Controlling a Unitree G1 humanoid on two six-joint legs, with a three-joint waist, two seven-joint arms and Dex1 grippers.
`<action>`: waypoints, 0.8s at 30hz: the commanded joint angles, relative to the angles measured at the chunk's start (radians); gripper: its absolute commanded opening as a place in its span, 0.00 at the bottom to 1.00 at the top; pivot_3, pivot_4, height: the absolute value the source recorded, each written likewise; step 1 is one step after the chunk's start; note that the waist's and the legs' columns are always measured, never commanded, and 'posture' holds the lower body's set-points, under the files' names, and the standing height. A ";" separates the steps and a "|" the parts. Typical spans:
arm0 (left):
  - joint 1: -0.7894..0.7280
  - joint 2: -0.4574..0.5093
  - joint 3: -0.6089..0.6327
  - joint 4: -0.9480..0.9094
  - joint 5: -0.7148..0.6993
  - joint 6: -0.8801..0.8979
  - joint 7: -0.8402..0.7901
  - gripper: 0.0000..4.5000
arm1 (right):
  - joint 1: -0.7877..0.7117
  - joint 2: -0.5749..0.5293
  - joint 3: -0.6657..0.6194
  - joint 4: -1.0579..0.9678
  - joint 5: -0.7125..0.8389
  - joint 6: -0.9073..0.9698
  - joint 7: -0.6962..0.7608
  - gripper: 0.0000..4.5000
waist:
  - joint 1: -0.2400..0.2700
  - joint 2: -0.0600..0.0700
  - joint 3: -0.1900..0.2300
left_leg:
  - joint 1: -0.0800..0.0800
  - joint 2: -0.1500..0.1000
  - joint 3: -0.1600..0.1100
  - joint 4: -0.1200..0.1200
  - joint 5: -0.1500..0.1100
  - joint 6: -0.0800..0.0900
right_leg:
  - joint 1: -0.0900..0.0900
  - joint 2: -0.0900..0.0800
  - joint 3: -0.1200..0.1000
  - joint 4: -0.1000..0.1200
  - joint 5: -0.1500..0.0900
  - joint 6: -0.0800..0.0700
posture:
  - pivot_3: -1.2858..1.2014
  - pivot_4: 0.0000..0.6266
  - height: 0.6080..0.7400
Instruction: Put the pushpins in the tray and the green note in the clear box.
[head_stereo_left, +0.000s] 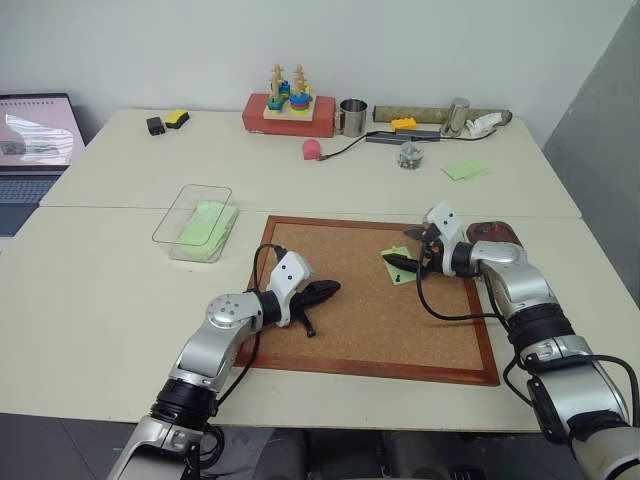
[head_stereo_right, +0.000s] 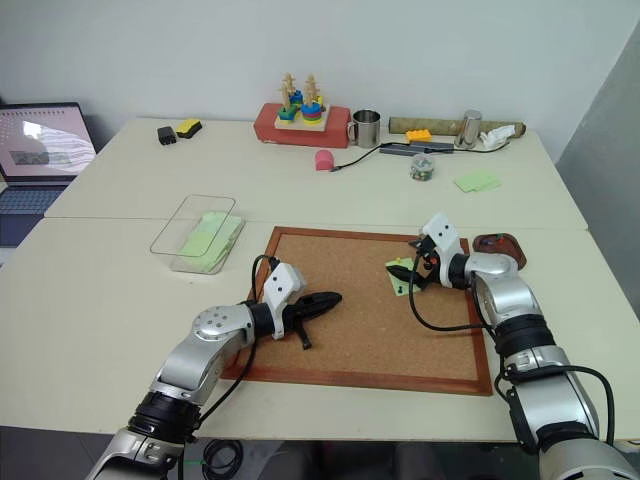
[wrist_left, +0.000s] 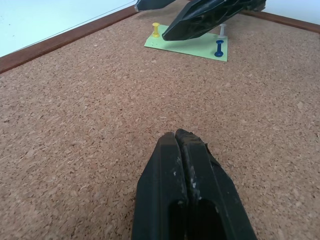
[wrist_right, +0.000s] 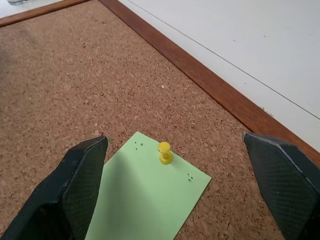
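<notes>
Left wrist view, nearest first: my left end effector (wrist_left: 184, 145) rests with its fingers pressed shut and empty over the near-left part of the cork board (head_stereo_left: 350, 330). Farther right on the cork, my right end effector (wrist_right: 180, 165) stands with jaws spread wide, holding nothing, straddling the green note (wrist_right: 145, 200), which lies flat, pinned near the board's right side. Three pushpins hold it: a yellow one (wrist_right: 165, 152), a blue one (wrist_left: 219, 48) and a pale one (wrist_left: 223, 31). I judge the pins light, stiff and slick-headed, best pinched across the narrow plastic waist and pulled straight out; the paper is thin, limp and easily torn, so I would lift it by a free edge once the pins are gone. The tray (head_stereo_right: 499, 245) sits just right of the board on the worktop (head_stereo_left: 100, 300), close to my right arm, whose cable loops over the cork. The clear box (head_stereo_left: 195, 222) lies to the far left of the board, already holding pale green sheets. Beyond stand a metal cup (head_stereo_left: 352, 117), a toy stacker (head_stereo_left: 288, 90) and a laptop (head_stereo_left: 35, 145).
</notes>
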 joint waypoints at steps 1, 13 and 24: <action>0.017 -0.011 -0.016 -0.002 0.020 0.021 0.012 0.00 | -0.025 0.007 -0.015 0.023 -0.013 -0.048 0.015 0.77 | 0.000 0.000 0.000 | 0.000 0.000 0.000 0.000 0.000 0.000 | 0.000 0.000 0.000 0.000 0.000 0.000 | 0.52 0.24 1.00; 0.014 -0.016 -0.020 -0.010 0.033 0.031 0.017 0.00 | -0.029 0.021 -0.020 0.056 -0.037 -0.096 0.023 0.24 | 0.000 0.000 0.000 | 0.003 -0.001 0.000 0.001 0.000 0.000 | 0.000 -0.001 0.001 0.006 0.000 0.000 | 0.52 0.24 1.00; 0.012 -0.018 -0.024 -0.003 0.044 0.038 0.019 0.00 | -0.023 0.026 -0.023 0.044 -0.035 -0.114 0.024 0.01 | 0.000 0.000 0.000 | 0.005 -0.001 0.000 0.000 0.000 0.000 | 0.001 -0.001 0.001 0.008 0.000 0.000 | 0.52 0.24 1.00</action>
